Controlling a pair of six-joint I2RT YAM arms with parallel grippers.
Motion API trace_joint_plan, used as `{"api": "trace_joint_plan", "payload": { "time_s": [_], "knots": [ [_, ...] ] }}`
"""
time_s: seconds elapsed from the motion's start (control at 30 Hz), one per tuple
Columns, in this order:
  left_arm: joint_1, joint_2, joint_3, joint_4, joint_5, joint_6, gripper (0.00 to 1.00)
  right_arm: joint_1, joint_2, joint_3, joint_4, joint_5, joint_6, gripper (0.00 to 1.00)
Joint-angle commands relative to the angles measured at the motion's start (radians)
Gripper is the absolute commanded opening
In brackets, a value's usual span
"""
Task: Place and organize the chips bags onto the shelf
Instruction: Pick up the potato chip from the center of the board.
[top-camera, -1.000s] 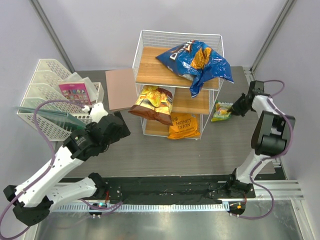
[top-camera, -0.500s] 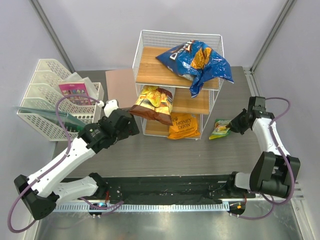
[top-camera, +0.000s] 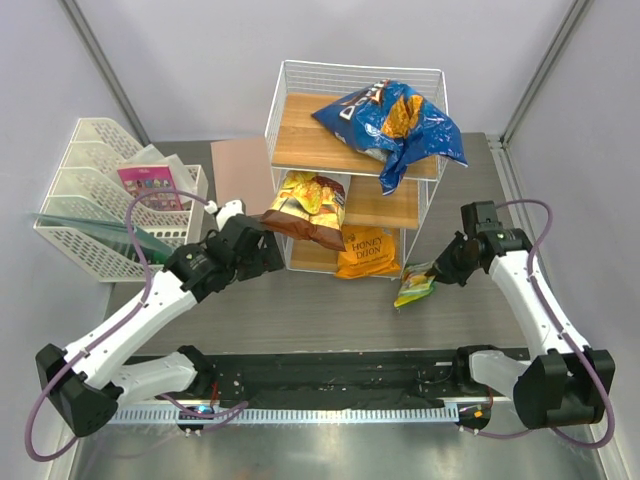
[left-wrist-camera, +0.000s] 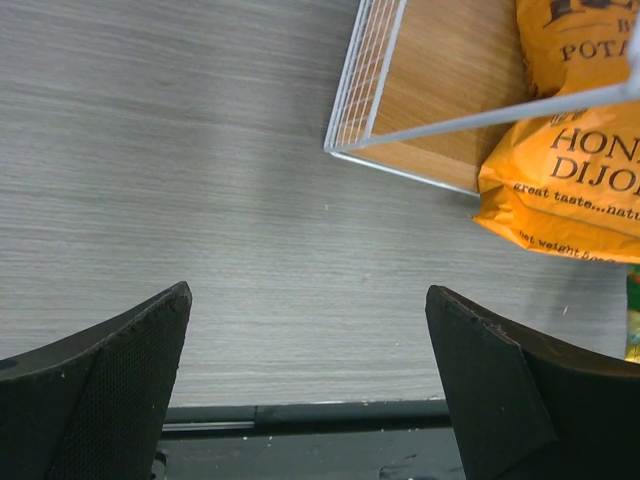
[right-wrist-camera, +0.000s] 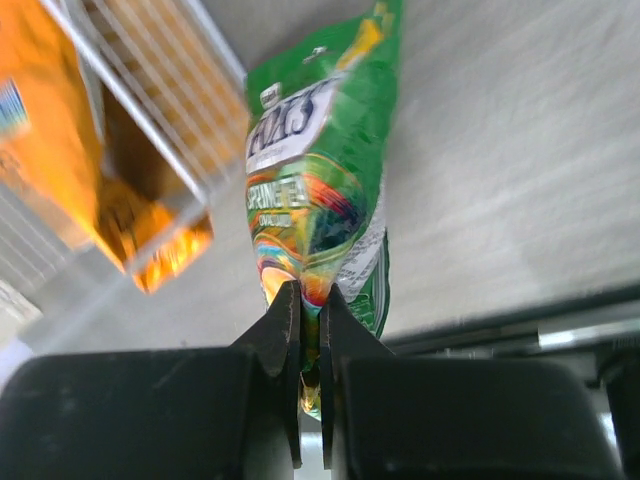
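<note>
Right gripper (top-camera: 445, 270): clamped on an end seam of the small green-yellow bag (top-camera: 414, 286), which dangles below the jaws.
Green bag, place: centre-right of top view, just off the shelf's front right corner; carried there from farther back, beside the shelf's right side.
Left gripper (top-camera: 262, 253): jaws wide apart, nothing between; swung in from the file tray (top-camera: 85, 190) towards the shelf's left front.
Shelf (top-camera: 360, 66): Doritos bag (top-camera: 395, 118) on top, Honey Dijon bag (top-camera: 362, 252) at the bottom.
Meaning: bag now faces the open front; probably insertion next, not yet placed.
</note>
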Motion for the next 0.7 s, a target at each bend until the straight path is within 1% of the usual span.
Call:
{"api": "trace_joint_plan", "payload": {
  "time_s": [0.0, 0.13, 0.17, 0.23, 0.3, 0.47, 0.57, 0.63, 0.67],
  "knots": [
    [0.011, -0.028, -0.020, 0.048, 0.068, -0.002, 0.99, 0.077, -0.043, 0.080, -0.165, -0.036, 0.079, 0.01],
    [0.022, -0.057, -0.064, 0.097, 0.178, -0.045, 0.99, 0.097, -0.072, 0.092, -0.228, -0.114, 0.093, 0.01],
    [0.022, -0.062, -0.074, 0.099, 0.182, -0.051, 0.98, 0.097, -0.079, 0.087, -0.242, -0.134, 0.091, 0.01],
    [0.022, -0.074, -0.091, 0.093, 0.172, -0.059, 0.98, 0.099, -0.076, 0.083, -0.262, -0.221, 0.073, 0.01],
    [0.023, -0.085, -0.095, 0.088, 0.159, -0.046, 0.98, 0.115, -0.065, 0.101, -0.308, -0.269, 0.028, 0.01],
    [0.040, -0.085, -0.101, 0.086, 0.183, -0.026, 0.99, 0.154, -0.034, 0.221, -0.397, -0.321, -0.010, 0.01],
    [0.040, -0.079, -0.120, 0.128, 0.260, -0.034, 0.99, 0.197, -0.051, 0.226, -0.375, -0.366, 0.019, 0.01],
    [0.040, -0.069, -0.140, 0.178, 0.345, -0.058, 0.99, 0.229, -0.059, 0.210, -0.371, -0.382, 0.053, 0.01],
    [0.042, -0.065, -0.147, 0.198, 0.367, -0.069, 0.97, 0.243, -0.072, 0.186, -0.363, -0.378, 0.066, 0.01]
  ]
}}
